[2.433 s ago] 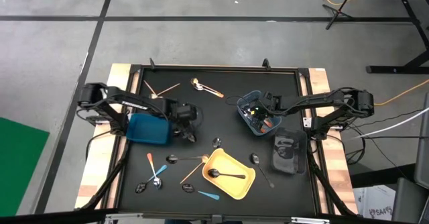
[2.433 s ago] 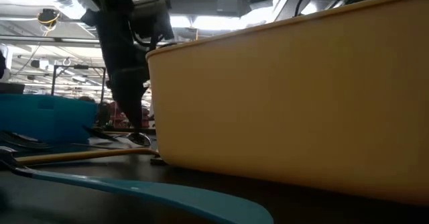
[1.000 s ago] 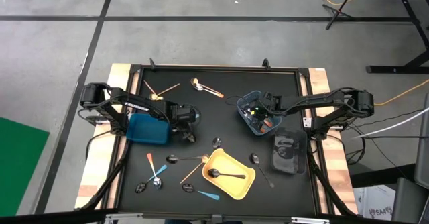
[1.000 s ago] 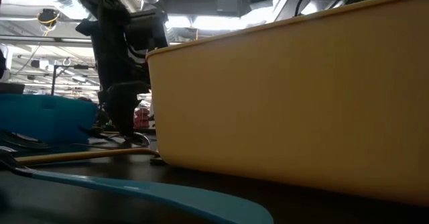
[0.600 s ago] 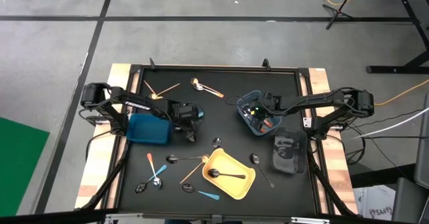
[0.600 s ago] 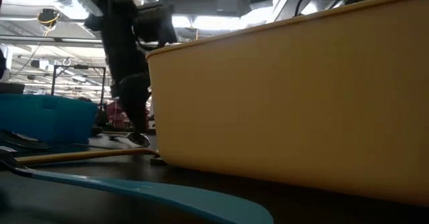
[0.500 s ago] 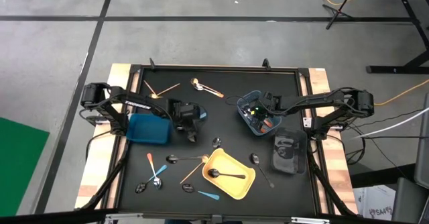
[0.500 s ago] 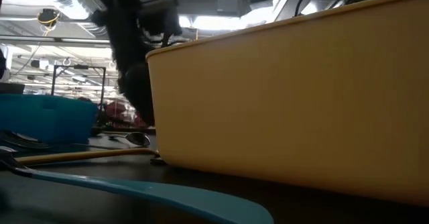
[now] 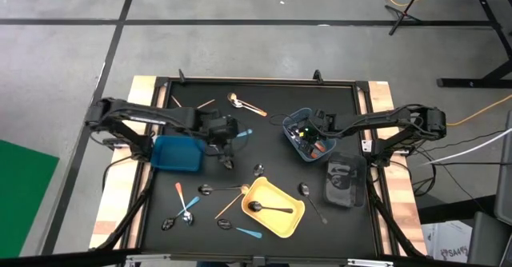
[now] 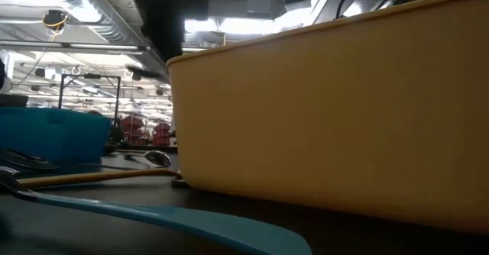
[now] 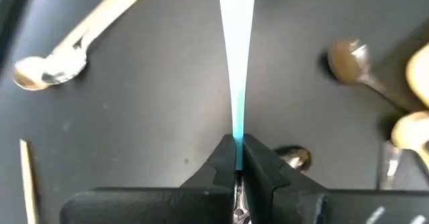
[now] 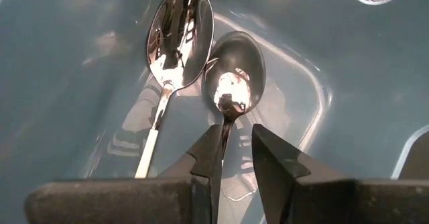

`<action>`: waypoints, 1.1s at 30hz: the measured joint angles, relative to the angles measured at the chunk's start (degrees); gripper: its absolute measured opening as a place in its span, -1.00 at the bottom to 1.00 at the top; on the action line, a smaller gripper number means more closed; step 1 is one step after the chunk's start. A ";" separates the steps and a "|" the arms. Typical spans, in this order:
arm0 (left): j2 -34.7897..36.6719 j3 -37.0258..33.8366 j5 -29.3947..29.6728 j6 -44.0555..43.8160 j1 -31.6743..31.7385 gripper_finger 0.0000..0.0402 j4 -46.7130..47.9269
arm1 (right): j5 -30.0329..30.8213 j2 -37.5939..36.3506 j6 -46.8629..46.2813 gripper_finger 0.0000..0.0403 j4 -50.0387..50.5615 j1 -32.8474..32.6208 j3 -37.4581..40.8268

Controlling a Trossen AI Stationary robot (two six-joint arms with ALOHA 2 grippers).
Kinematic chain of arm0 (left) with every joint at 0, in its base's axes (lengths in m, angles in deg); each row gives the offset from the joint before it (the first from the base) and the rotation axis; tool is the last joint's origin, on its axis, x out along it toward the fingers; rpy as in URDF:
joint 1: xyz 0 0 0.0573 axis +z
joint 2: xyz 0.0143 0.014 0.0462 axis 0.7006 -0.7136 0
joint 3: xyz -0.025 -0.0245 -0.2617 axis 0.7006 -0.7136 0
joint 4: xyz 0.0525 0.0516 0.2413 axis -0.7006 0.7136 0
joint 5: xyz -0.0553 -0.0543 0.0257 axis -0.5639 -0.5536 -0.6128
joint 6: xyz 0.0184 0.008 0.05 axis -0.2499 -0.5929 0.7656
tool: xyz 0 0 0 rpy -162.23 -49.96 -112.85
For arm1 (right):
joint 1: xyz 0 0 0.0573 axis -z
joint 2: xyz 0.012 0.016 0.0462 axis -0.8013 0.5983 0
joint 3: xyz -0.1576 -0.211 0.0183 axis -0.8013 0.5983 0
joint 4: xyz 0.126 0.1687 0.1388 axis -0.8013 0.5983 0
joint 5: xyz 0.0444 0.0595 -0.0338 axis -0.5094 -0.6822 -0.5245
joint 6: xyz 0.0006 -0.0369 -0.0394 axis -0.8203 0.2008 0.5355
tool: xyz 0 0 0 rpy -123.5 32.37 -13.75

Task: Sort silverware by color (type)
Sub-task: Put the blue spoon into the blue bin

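My left gripper (image 9: 230, 138) hangs above the table beside the blue bin (image 9: 177, 153), shut on a light-blue-handled spoon (image 9: 244, 132). In the left wrist view its handle (image 11: 236, 43) runs out ahead of the gripper (image 11: 238, 158). My right gripper (image 9: 311, 139) reaches down into the rectangular grey-blue bin (image 9: 290, 124), open by a narrow gap (image 12: 236, 150). A spoon (image 12: 234, 73) lies on the bin floor with its thin handle in that gap; whether a finger touches it I cannot tell. A second, shiny spoon (image 12: 179, 29) lies beside it. Other silverware lies flat on the black table. My left gripper pinches the light-blue handle at its narrow end (image 11: 237, 143), between the two fingers. The fingers slant down from above and lie along the handle, which sticks out past the fingertips. The spoon's bowl end is hidden behind the fingers. The spoon is lifted clear of the table.
The yellow bin (image 9: 274, 208) at the near middle holds a black spoon (image 9: 264, 209); a dark bin (image 9: 343, 183) stands to its right. Loose spoons lie at the far middle (image 9: 244, 105), in front of the yellow bin (image 9: 222, 189) and at the near left (image 9: 183, 201).
My left gripper has risen from the table, carrying the light-blue-handled spoon up clear of it and drifting a little toward the far edge; in the low view it has gone up to the top of the picture. The silver spoon beside it stayed on the table.
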 joint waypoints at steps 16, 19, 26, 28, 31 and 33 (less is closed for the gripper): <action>19.65 -12.41 7.47 -17.16 -10.98 -0.98 19.09 | -0.09 0.00 0.00 -0.64 -0.04 0.00 -0.02; 22.04 -17.82 7.37 -20.54 -12.54 -0.98 18.73 | -0.08 0.00 0.00 -0.64 -0.01 0.00 -0.02; 23.99 -26.39 6.14 -26.28 -15.05 -0.98 18.15 | 0.03 0.00 0.02 -0.64 0.03 0.00 -0.02; 23.99 -27.63 5.62 -27.13 -15.58 -0.98 18.14 | 0.04 0.00 0.00 -0.64 0.00 0.00 -0.02; 23.97 -28.87 5.35 -27.78 -16.26 -0.98 18.11 | 0.04 0.00 0.00 -0.64 0.01 0.00 -0.02; 23.97 -29.50 5.21 -27.84 -16.63 -0.98 18.14 | 0.01 0.00 0.00 -0.64 0.02 0.00 -0.02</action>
